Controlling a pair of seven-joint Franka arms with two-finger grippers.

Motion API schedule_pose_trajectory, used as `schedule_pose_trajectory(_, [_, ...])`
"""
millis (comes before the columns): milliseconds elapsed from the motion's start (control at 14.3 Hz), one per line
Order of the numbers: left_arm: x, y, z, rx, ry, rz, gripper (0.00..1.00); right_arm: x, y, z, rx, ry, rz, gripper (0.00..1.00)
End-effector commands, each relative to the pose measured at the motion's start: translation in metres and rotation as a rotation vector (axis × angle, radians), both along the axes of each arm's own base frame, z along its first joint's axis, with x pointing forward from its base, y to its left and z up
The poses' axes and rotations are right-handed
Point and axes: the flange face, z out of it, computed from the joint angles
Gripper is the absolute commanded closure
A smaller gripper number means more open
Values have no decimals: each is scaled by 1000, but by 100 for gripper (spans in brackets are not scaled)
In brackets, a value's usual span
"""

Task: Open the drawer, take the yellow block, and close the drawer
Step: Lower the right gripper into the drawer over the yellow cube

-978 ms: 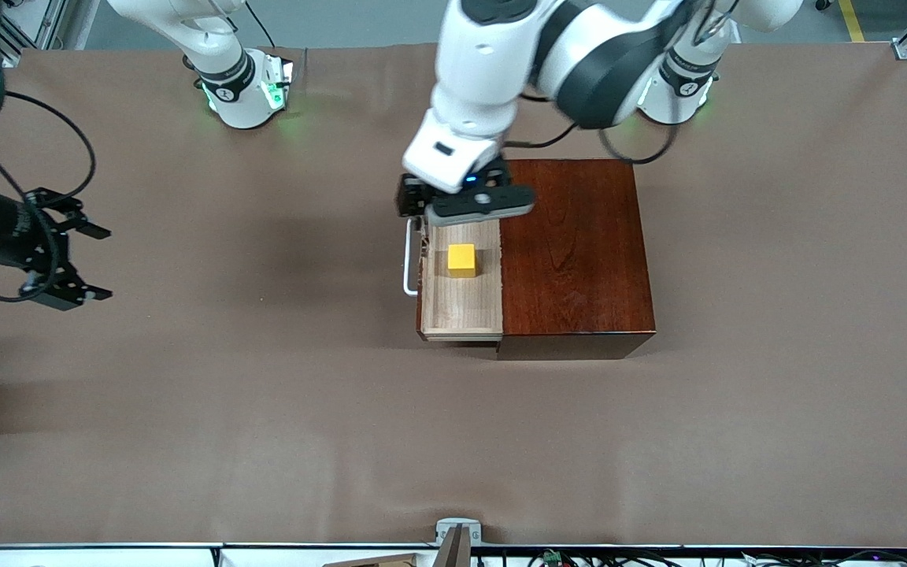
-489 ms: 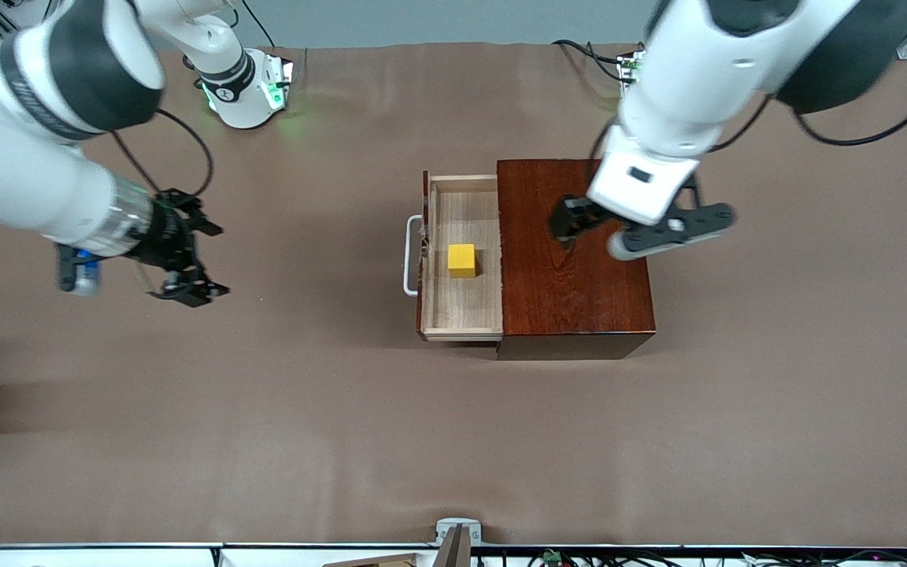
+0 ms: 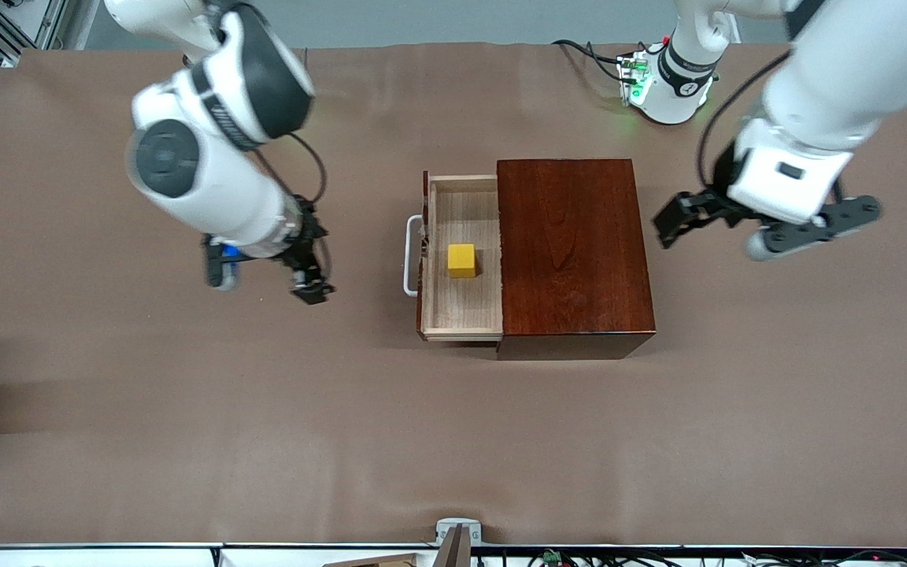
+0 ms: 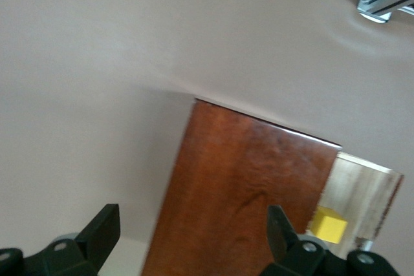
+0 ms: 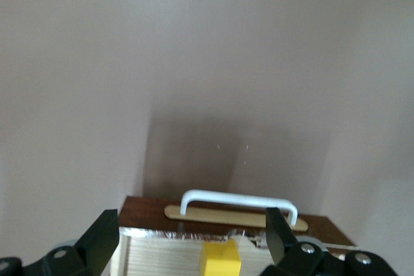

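- The drawer stands open, its white handle at 9 o'clock of the wooden box.
- The yellow block sits mid-tray, seemingly a plain cube, untouched.
- The right gripper has swung in over the table near the handle, fingers spread, empty.
- The left gripper has withdrawn off the box, released, at 3 o'clock.

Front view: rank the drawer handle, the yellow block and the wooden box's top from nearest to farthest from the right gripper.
1. Drawer handle, on the drawer front facing the right gripper.
2. Yellow block, in the open drawer.
3. Wooden box's top, toward the left arm's end.
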Motion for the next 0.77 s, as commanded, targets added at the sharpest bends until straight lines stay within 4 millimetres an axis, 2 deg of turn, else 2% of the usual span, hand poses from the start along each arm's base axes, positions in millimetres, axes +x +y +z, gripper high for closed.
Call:
schedule_pose_trajectory(0, [-9, 51, 0, -3, 17, -79, 0, -5, 54, -18, -50, -14, -72, 0])
schedule_pose_trajectory(140, [-7, 80, -2, 2, 19, -135, 0, -12, 78, -26, -73, -19, -129, 0])
schedule_pose_trajectory(210, [-7, 88, -1, 6, 18, -158, 0, -18, 90, -28, -68, -24, -152, 0])
schedule_pose_trajectory(489, [-3, 135, -5, 21, 19, -301, 0, -34, 134, -62, -62, -47, -211, 0])
schedule_pose_trajectory(699, [-7, 145, -5, 26, 10, -327, 0, -48, 153, -76, -72, -45, -179, 0])
